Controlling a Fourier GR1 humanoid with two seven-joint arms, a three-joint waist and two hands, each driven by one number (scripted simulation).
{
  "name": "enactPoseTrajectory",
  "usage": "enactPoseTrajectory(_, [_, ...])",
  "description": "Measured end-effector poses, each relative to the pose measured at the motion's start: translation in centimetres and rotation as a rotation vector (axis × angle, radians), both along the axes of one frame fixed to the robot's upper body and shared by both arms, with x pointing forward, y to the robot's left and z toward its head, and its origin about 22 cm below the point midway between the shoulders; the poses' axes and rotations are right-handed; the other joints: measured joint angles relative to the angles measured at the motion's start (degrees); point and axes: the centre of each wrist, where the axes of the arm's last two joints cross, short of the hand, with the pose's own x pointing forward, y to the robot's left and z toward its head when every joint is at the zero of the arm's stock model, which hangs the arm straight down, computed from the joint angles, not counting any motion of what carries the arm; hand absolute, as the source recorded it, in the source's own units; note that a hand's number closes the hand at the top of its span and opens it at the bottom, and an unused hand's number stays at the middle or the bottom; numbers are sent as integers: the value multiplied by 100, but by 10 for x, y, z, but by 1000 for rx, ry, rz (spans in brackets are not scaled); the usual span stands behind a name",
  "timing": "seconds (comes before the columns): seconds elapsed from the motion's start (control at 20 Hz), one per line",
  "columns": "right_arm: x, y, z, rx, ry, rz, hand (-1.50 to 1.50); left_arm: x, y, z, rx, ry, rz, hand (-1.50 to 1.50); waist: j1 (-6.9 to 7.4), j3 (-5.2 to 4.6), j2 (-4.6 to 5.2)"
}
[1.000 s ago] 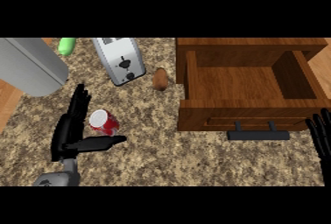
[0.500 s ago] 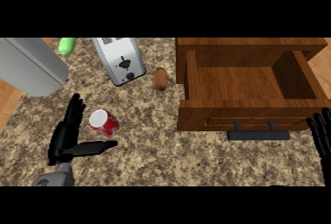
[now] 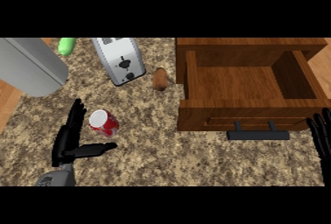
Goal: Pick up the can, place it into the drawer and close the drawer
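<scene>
Stock of the counter (image 3: 194,162), as I find it:

1. Can (image 3: 103,122): red, white end showing, left of centre in the frame. It sits on the counter, well apart from the drawer. Not yet lifted.
2. My left hand (image 3: 71,135): lower left. Released, with fingers straight along the can's left side and the thumb reaching out below it. The can sits in the crook between them. I cannot tell whether anything touches it.
3. My right hand (image 3: 321,135): right edge of the frame, fingers straight and up, resting, holding nothing.
4. Drawer (image 3: 239,114): wooden, upper right, pulled open, nothing visible inside. Its black handle (image 3: 258,133) faces the lower edge.
5. Toaster (image 3: 119,59): top, left of centre. Not wanted.
6. Small brown item (image 3: 160,78): between the toaster and the drawer. Not wanted.

Progress, by my reckoning: early. The drawer already stands open, which helps. Remaining: closing round the can, lifting it, carrying it right into the drawer, letting go, and pushing the drawer shut.
</scene>
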Motion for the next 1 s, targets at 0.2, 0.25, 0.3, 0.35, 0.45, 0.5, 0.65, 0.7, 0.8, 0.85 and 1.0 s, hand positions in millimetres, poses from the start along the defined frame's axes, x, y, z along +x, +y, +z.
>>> enactPoseTrajectory(0.2, [-2, -2, 6, 3, -9, -4, -150, -4, 7, -7, -9, 12, 1, -150, 5, -1, -1])
enactPoseTrajectory(0.25, [0, -3, 6, 1, -10, -5, -150, -4, 12, -8, -13, 16, 2, -150, 5, 0, -1])
enactPoseTrajectory(0.3, [1, -6, 7, 2, -12, -4, -150, -1, 13, -9, -19, 22, 5, -150, 5, 0, -1])
enactPoseTrajectory(0.35, [0, -7, 10, 1, -12, -8, -150, -1, 11, -11, -22, 26, 9, -150, 5, 1, 0])
enactPoseTrajectory(0.45, [-1, -1, 11, 1, -15, -4, -150, -5, 14, -19, -26, 37, 16, -150, 3, -1, -1])
enactPoseTrajectory(0.5, [0, -1, 8, -1, -16, -3, -150, -4, 13, -22, -30, 43, 12, -150, 4, -1, -1])
enactPoseTrajectory(0.65, [-1, 3, 5, -2, -14, -2, -150, -9, 16, -29, -32, 40, 15, -150, 6, 0, 0])
enactPoseTrajectory(0.7, [-2, 4, 4, -1, -12, -2, -150, -7, 17, -30, -32, 38, 19, -150, 4, 0, -1])
enactPoseTrajectory(0.8, [-2, 2, 10, 2, -12, 1, -150, 0, 13, -28, -34, 37, 20, -150, 4, -1, -1])
enactPoseTrajectory(0.85, [-3, 2, 13, 2, -10, 2, -150, 2, 12, -30, -36, 40, 19, -150, 0, 1, 0])
enactPoseTrajectory(1.0, [-6, -2, 17, 1, -11, 3, -150, 15, 16, -31, -35, 40, 16, -150, -10, -1, 1])
